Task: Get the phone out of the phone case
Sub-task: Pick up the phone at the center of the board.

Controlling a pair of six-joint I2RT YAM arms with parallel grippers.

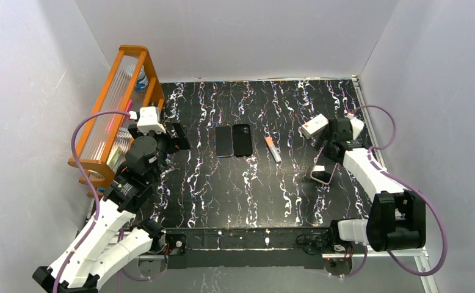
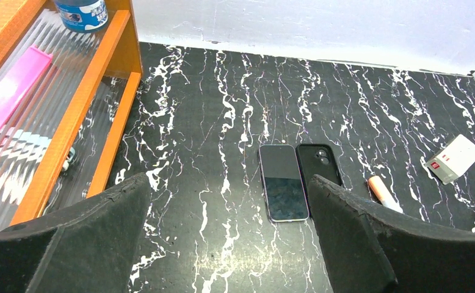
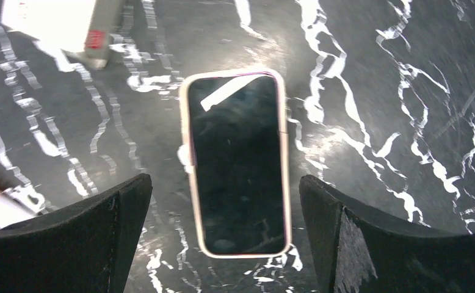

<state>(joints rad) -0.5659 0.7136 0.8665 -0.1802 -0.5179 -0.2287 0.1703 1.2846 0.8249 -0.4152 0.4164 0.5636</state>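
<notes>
A phone in a pale pink phone case (image 3: pixel 238 165) lies flat, screen up, on the black marbled table at the right (image 1: pixel 323 174). My right gripper (image 3: pixel 226 183) hangs open just above its far end, one finger on each side, not touching it. In the middle of the table a bare dark phone (image 2: pixel 281 183) and a black phone case (image 2: pixel 319 162) lie side by side, the phone (image 1: pixel 224 141) left of the case (image 1: pixel 242 140). My left gripper (image 2: pixel 229 183) is open and empty, well left of them (image 1: pixel 177 137).
An orange rack (image 1: pixel 116 104) with clear ribbed panels and a small bottle (image 2: pixel 81 12) stands along the left wall. An orange-capped tube (image 1: pixel 273 149) lies right of the black case. A white box (image 1: pixel 314 126) sits beyond the right gripper.
</notes>
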